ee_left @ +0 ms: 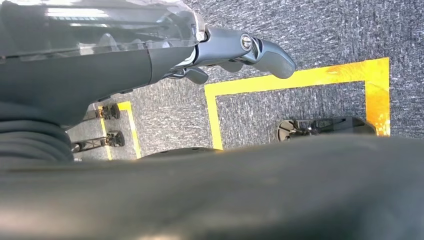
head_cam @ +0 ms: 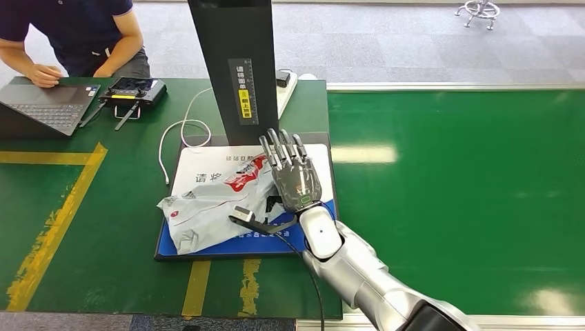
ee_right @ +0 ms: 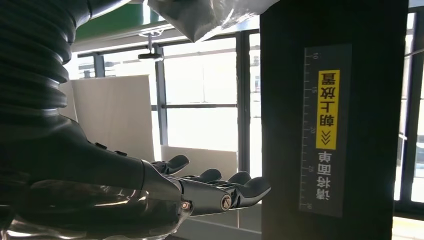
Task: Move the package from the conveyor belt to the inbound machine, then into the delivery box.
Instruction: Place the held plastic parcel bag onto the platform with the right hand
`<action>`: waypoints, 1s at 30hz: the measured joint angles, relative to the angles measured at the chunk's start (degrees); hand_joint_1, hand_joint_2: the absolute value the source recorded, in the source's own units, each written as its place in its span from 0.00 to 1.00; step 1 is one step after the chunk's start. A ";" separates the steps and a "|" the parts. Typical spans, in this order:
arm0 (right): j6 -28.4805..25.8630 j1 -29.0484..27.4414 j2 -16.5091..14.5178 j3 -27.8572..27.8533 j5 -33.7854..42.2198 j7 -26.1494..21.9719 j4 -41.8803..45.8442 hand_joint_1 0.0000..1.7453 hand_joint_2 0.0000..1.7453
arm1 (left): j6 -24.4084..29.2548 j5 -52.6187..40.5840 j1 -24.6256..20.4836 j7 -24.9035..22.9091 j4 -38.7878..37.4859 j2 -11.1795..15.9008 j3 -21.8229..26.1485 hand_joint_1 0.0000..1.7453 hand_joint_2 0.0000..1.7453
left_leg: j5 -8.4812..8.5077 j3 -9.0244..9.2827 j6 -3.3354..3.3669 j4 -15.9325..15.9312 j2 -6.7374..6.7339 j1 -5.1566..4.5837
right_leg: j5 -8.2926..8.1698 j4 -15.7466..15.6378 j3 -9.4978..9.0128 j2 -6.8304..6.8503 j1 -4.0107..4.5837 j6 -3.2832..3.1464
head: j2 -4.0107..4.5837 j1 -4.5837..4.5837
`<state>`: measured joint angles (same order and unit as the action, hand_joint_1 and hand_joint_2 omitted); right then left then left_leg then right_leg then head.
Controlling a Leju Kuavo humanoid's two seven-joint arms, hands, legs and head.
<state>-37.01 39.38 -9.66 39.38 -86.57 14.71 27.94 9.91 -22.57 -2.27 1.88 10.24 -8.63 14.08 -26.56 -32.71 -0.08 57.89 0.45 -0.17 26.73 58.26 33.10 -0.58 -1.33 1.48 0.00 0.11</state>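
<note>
Just left of the right hand's outstretched fingers, the package.

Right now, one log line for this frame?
stage: package on inbound machine platform | right hand: open, above package | left hand: hanging, holds nothing | delivery box: pending

The black column of the inbound machine carries a dark strip with a ruler scale; the right wrist view shows the marks 10, 15, 20, 25 and 30 beside a yellow label. That label reads 朝上放置 above three arrows, with white characters 请将面单 on the strip. The white mat under the package begins 请将; the package's own red print is too crumpled to read.
</note>
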 joint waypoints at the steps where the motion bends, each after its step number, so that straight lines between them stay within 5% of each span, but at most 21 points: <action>1: 0.03 0.00 0.06 -0.40 -0.44 0.04 -0.12 0.00 1.00 | 0.01 -0.09 0.00 0.00 -0.01 0.00 0.01 0.00 0.00 | 0.00 0.00 0.00 0.00 0.00 0.00 | 0.00 0.00 0.00 0.00 0.00 0.00 | 0.00 0.00; 5: 1.48 -0.02 0.24 -2.06 -0.25 -1.30 -0.65 0.00 1.00 | 0.01 -0.20 0.00 0.00 0.00 0.00 0.09 0.00 0.00 | 0.00 -0.01 0.00 0.00 0.00 0.00 | 0.00 0.00 0.00 0.00 0.00 0.00 | 0.00 -0.01; 11: 13.08 -0.28 0.27 -6.84 8.34 -10.58 -1.10 0.00 1.00 | -0.25 -0.19 0.00 -0.01 0.00 0.00 0.55 0.00 0.00 | 0.00 -0.01 0.00 0.01 0.00 0.00 | -0.01 0.00 0.00 0.00 0.00 0.01 | 0.00 0.00; 23: 18.74 0.77 1.93 -10.16 5.42 -2.32 -0.77 0.00 1.00 | 0.46 0.54 0.01 -0.39 0.00 0.00 2.54 0.00 0.00 | 0.02 -0.03 0.03 0.03 0.00 0.00 | -0.04 0.00 0.00 0.00 0.00 0.06 | 0.00 0.00; 27: 21.15 1.88 2.79 -11.21 4.24 0.67 -0.79 0.00 0.00 | 0.79 0.78 0.01 -0.39 0.01 0.00 3.09 0.00 0.00 | 0.03 -0.03 0.04 0.05 0.00 0.00 | -0.05 0.00 0.00 0.00 0.00 0.07 | 0.00 -0.01; 30: 21.57 2.22 3.44 -11.96 3.33 2.36 -0.80 0.00 0.00 | 0.90 0.78 0.02 -0.40 0.01 0.00 3.36 0.00 0.00 | 0.03 -0.04 0.04 0.07 0.00 0.00 | -0.06 0.00 0.00 0.00 -0.01 0.07 | 0.00 0.00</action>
<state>-15.44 41.60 -6.22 27.42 -83.25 17.07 27.15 10.81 -21.79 -2.25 1.48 10.25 -8.63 17.44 -26.53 -32.75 -0.04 57.96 0.45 -0.18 26.67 58.26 33.10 -0.59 -1.34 1.56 0.00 0.11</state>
